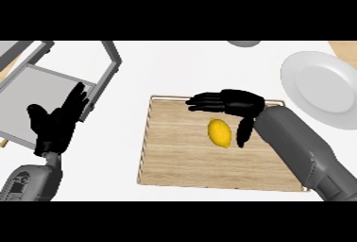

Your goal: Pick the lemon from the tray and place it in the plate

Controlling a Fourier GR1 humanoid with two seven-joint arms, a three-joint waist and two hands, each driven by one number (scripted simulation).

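A: What is the right hand point(233, 102) doing?

B: It hovers over the far part of the tray point(181, 163), fingers loosely extended toward nine o'clock and thumb hanging toward six, holding nothing. The lemon point(220, 133) lies just at six o'clock of the palm, beside the thumb; contact cannot be made out.

A: How will the lemon handle?

B: Likely light and stiff, with a waxy skin that may slip, and its oval form could roll. Pinching across the narrow middle, thumb on one flank and fingers on the other, looks the safest hold.

A: And the arm?

B: The grey forearm comes in from five o'clock, wrist bent over the fruit. The plate point(322, 90) waits at two o'clock of the tray.

A: The other hand?

B: The left hand point(57, 123) rests spread at nine o'clock, near a metal rack point(49, 90).
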